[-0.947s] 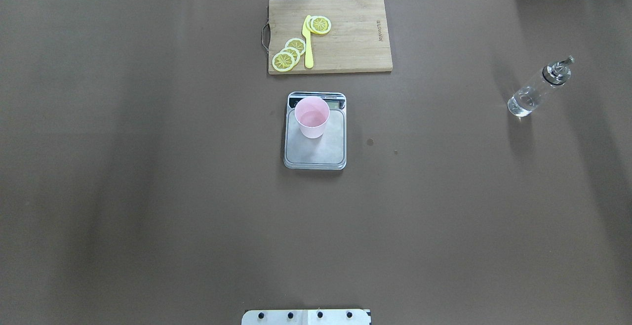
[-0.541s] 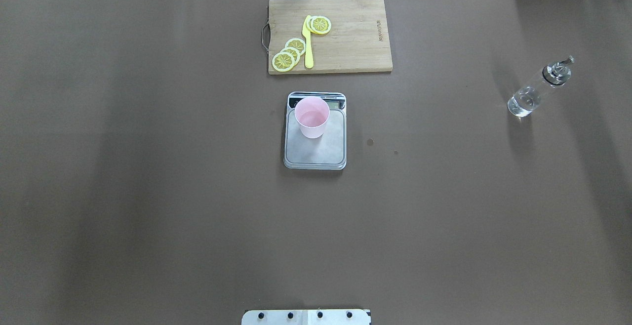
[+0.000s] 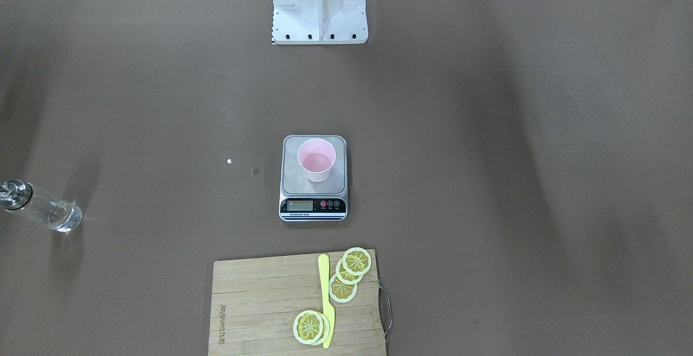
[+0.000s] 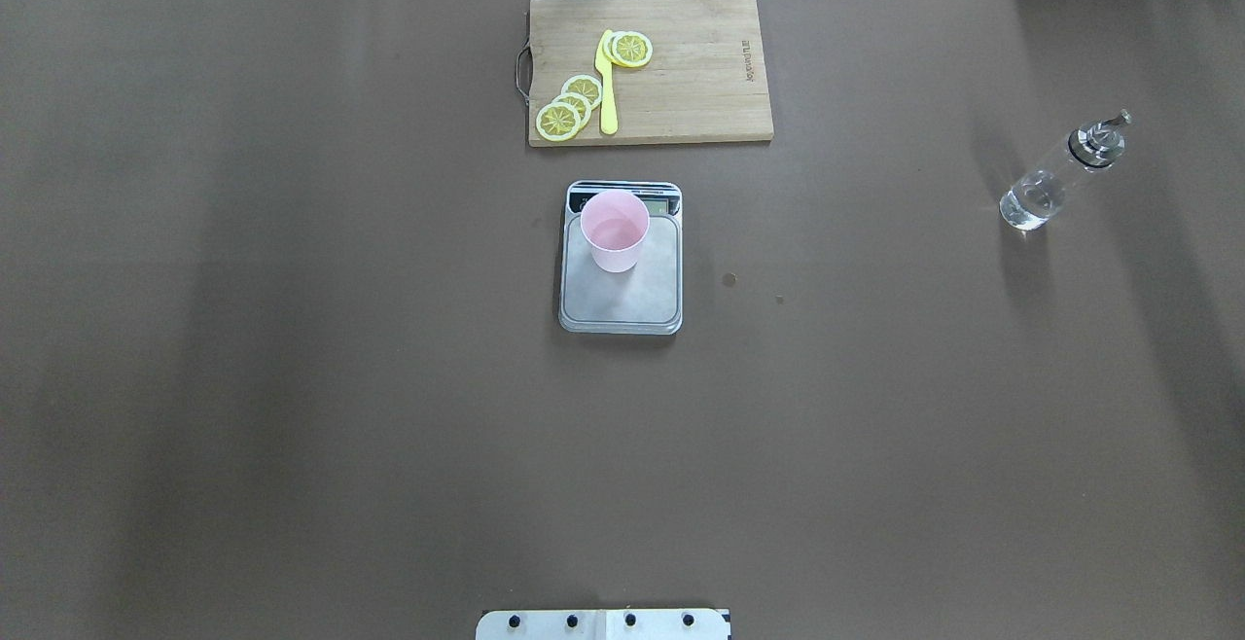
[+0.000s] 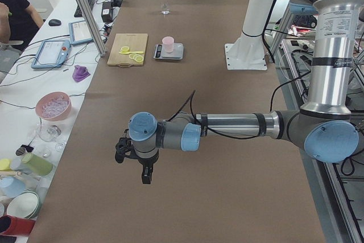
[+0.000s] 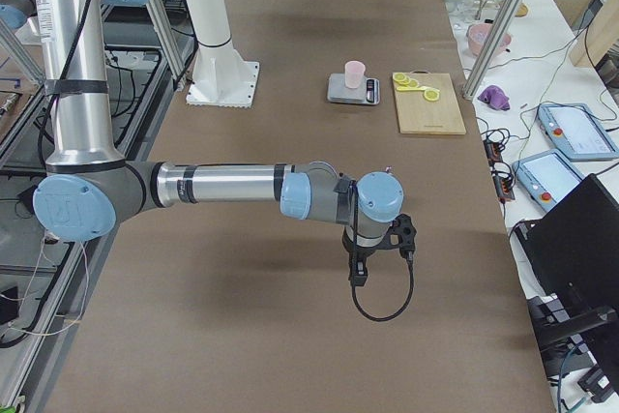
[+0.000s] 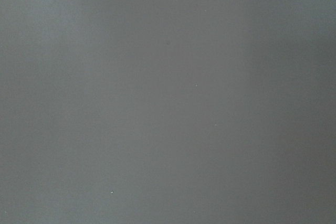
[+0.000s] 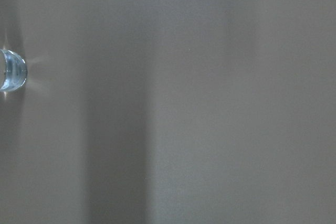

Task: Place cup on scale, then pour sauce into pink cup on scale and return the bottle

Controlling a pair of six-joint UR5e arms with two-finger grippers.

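Pale pink plastic tapered cup [image 4: 615, 231] stands upright on the silver-grey steel kitchen scale [image 4: 622, 302] at the middle of the brown table [image 4: 292, 377], its rim hiding part of the black display strip from overhead; whether it holds liquid is unclear. The clear glass bottle [image 4: 1047, 187] with metal pourer stands well in from the table's edge on the robot's right, its cap cut off in the front-facing view. The left gripper [image 5: 145, 177] and right gripper [image 6: 356, 276] hang over the table's ends; I cannot tell how their jaws stand.
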